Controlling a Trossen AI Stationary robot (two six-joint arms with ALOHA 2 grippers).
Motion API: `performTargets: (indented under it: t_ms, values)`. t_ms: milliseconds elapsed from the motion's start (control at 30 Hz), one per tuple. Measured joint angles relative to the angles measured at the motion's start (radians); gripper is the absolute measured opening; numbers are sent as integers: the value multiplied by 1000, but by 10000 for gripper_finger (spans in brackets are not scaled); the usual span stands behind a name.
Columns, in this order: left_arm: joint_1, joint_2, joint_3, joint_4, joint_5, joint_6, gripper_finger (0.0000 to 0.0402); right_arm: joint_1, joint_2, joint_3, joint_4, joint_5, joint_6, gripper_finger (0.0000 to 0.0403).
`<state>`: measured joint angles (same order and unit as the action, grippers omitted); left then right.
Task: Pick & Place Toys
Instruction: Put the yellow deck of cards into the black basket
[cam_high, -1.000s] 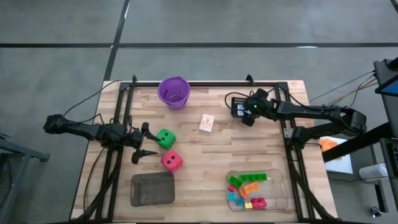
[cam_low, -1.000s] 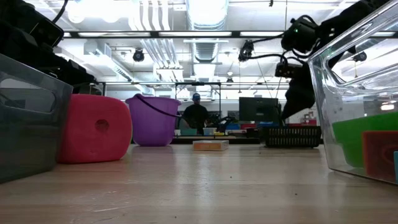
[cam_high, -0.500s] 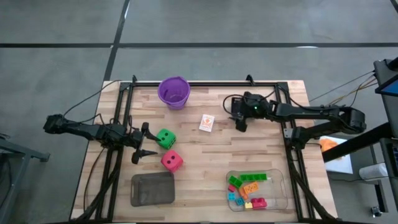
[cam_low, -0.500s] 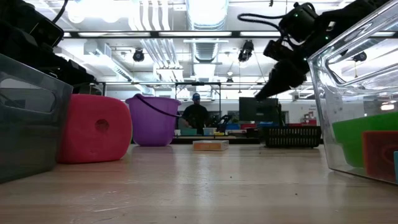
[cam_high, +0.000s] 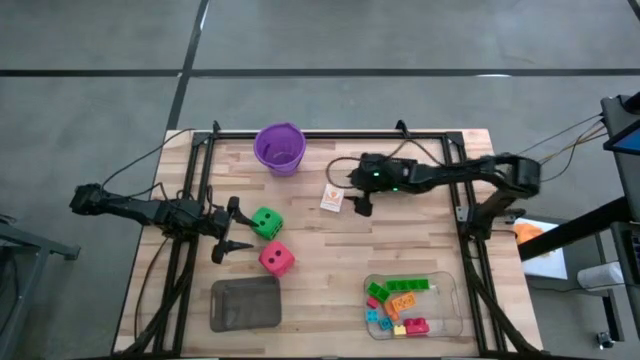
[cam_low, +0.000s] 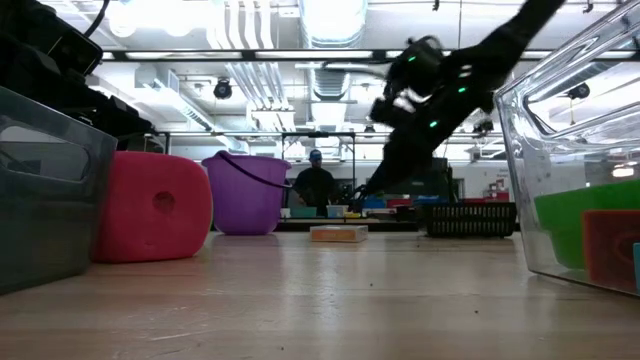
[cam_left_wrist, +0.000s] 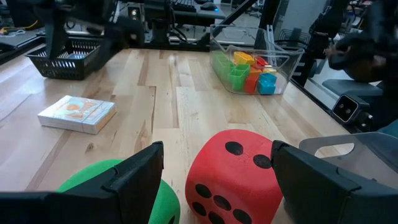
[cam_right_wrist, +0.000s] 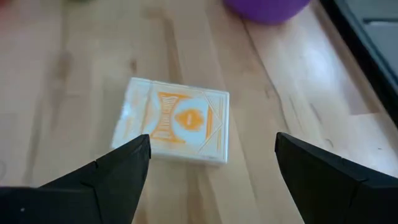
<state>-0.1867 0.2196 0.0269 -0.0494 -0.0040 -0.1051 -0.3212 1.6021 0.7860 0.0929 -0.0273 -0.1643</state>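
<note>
Card pack (cam_right_wrist: 175, 130) lies ahead of right fingers (cam_right_wrist: 118, 174), spread wide, nothing held.

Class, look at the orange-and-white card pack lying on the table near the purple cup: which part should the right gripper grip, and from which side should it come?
Grip the card pack across its two long edges, coming down from above. It lies flat on the wooden table, so only its thin sides offer hold. The right gripper hovers beside it, fingers open wider than the pack, probably wide enough to straddle it.

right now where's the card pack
In the high view the card pack lies flat mid-table, below and right of the purple cup, with the open right gripper just to its right.
</note>
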Motion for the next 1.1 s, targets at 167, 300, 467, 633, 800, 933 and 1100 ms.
performTargets:
  t_ms: [167,300,467,633,800,933,1100]
  values:
    - [0,0,0,0,0,0,301,3,144,129,-82,123,-17,340]
    - [0,0,0,0,0,0,301,3,219,218,-138,234,-26,340]
    - [0,0,0,0,0,0,301,3,260,272,-166,289,-30,334]
    - [0,0,0,0,0,0,301,4,265,283,-188,399,-29,305]
    - [0,0,0,0,0,0,301,4,265,283,-231,418,-31,267]
    - [0,0,0,0,0,0,301,6,265,283,-239,410,-53,245]
    - [0,0,0,0,0,0,301,8,265,283,-251,372,-56,233]
